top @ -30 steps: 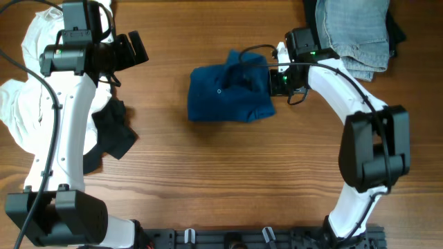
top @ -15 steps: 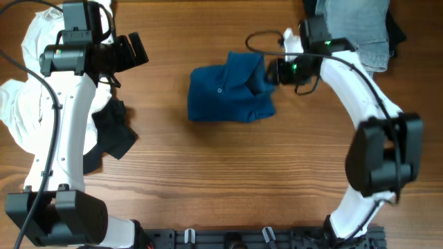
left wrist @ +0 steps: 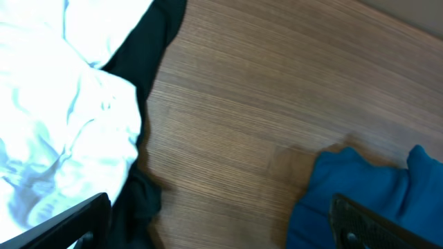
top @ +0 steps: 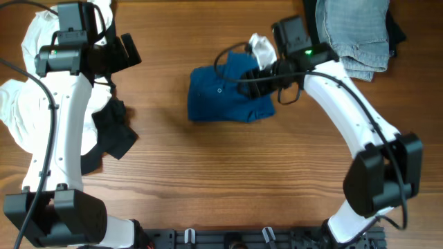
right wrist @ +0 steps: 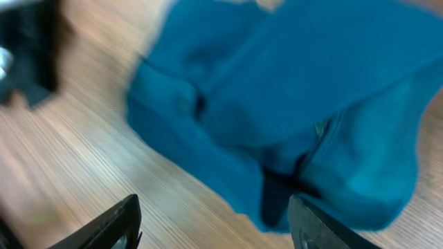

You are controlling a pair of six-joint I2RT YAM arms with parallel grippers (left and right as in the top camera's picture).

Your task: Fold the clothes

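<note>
Fabric bunched into a rough rectangle: the dark-blue shirt (top: pixel 228 97) lies near the middle of the wooden tabletop (top: pixel 228 180), folded over itself in thick, uneven layers, its right-hand edge lumpy and its top edge raised in a loose flap. A small button or eyelet shows on its upper face. Seen from the right wrist the cloth is blurred, with deep creases and a dark gap between two of the folds.

The right arm (top: pixel 346 104) curves in from the tabletop's near right edge and bends over the shirt's upper right corner. The right hand (right wrist: pixel 214 228) hovers just above the cloth with its two fingers (right wrist: pixel 118 221) spread wide and nothing caught between them.

The left arm (top: pixel 59 138) stands along the left side, well apart from the shirt. The left hand (left wrist: pixel 221 228) is raised over bare wood, its jaws spread as far as they go and empty, pointing toward the shirt's left edge.

A crumpled white garment (top: pixel 21 117) sprawls at the far left, with a black garment (top: pixel 114 135) partly tucked under and beside it. A pale denim garment (top: pixel 353 31) sits in a heap at the top right corner.
</note>
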